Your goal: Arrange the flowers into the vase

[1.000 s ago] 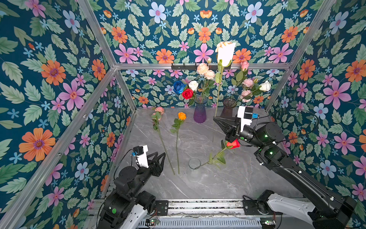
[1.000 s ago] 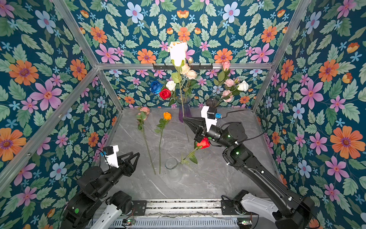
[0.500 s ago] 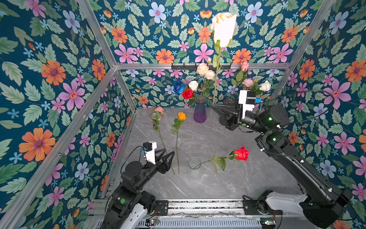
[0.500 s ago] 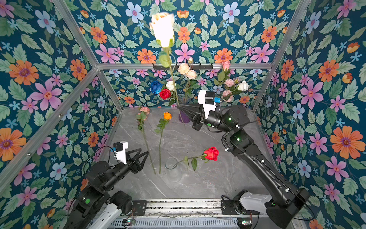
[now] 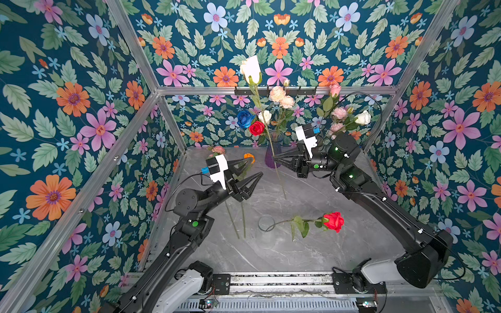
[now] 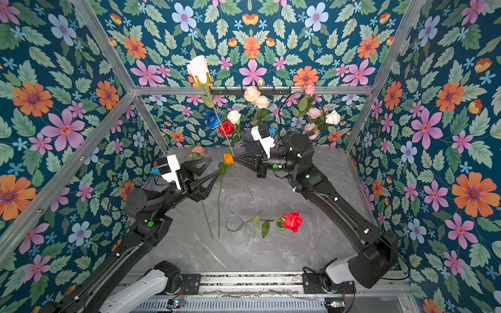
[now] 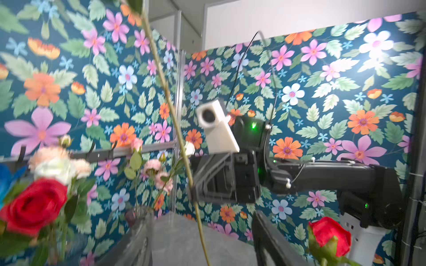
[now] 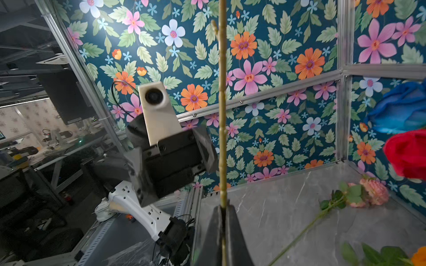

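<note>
The right gripper pinches the stem of a white rose, held head-up in the air near the purple vase, while the left gripper hangs spread and empty nearby.

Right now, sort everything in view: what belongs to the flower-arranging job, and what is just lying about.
Job: white rose, clamped in the right gripper; red rose; orange flower; pink flower; purple vase; clear glass.
Not the job: hook rail; printed wallpaper.
</note>
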You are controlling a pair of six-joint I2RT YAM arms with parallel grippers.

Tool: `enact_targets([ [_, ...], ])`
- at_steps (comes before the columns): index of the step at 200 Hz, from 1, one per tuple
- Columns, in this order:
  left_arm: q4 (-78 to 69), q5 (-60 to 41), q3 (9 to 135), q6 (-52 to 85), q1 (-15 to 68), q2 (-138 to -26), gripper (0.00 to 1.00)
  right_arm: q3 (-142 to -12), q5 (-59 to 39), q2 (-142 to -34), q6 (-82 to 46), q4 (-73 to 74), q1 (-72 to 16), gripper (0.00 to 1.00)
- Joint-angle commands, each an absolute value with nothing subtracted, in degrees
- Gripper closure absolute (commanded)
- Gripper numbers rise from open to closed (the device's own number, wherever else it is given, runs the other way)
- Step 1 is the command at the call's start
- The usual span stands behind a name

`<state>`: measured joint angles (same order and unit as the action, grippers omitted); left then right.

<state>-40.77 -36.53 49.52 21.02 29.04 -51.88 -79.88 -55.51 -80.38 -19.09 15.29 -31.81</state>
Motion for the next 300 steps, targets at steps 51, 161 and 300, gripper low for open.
enact_targets([
  [51,-56.8,-41.8,60.8,29.7,29.1,-66.5,0.29,-74.7,-59.4,-78.1,-19.2,17.9,-31.8,1.00],
  [161,-54.8,-41.4,64.5,34.4,29.8,-71.3,0.50,-73.9,-60.5,-76.4,-18.0,16.3,-31.8,1.00],
  [300,-19.7,-32.3,56.0,12.9,30.9,-53.0,1.00,-73.7,-10.1,-56.1,-0.8,-13.5,-30.3,0.02],
])
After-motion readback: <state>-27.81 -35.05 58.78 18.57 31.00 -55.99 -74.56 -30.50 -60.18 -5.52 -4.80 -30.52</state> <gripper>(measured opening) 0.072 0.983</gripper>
